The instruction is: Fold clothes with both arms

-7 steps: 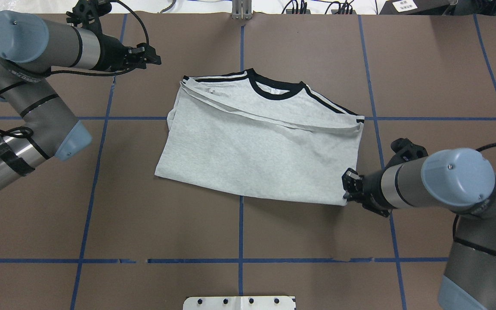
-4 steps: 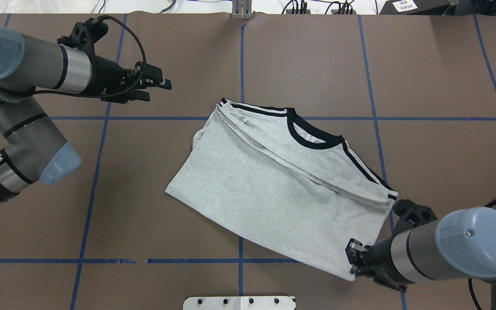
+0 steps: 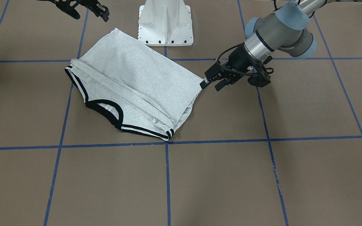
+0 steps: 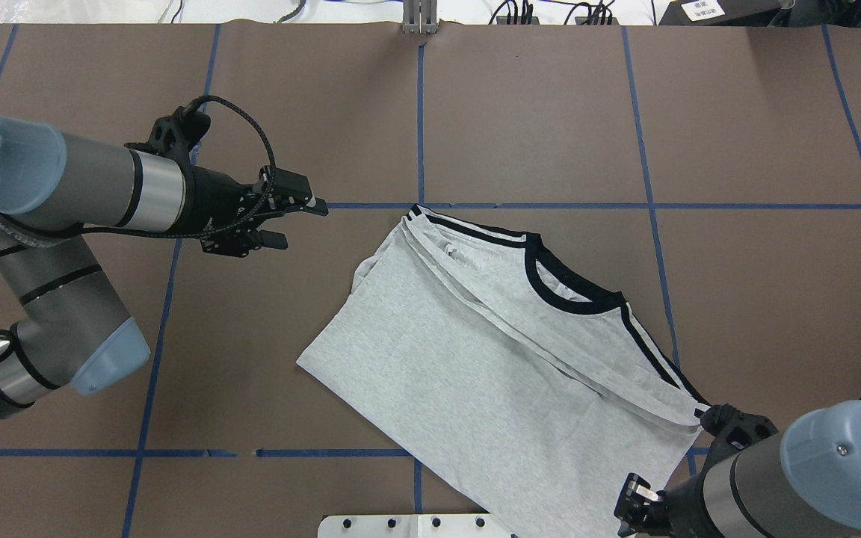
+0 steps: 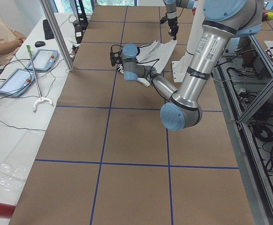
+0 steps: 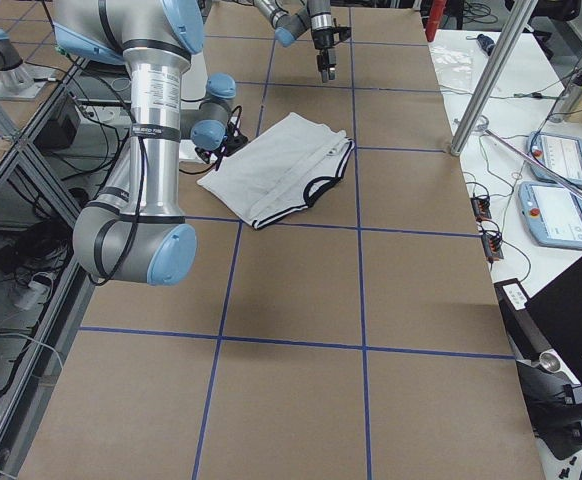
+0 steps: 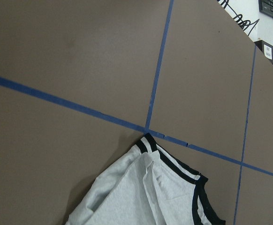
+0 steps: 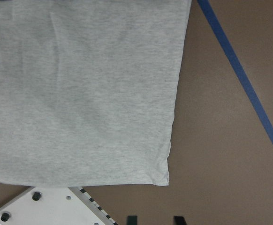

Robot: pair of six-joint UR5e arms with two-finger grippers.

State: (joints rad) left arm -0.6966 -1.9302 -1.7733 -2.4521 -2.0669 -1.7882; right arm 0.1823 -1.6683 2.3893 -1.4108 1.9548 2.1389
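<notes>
Two jaw pairs, both apart and empty. The folded T-shirt [image 4: 475, 373] lies flat and askew on the table [image 4: 550, 112]. Its hem corner sits just ahead of the right gripper [image 8: 155, 219]; its striped shoulder lies ahead of the left gripper [image 4: 302, 224], clear of the jaws. Probable step: grasping for the next fold. Each pair should close over every layer at its corner, then both should lift evenly together.
</notes>
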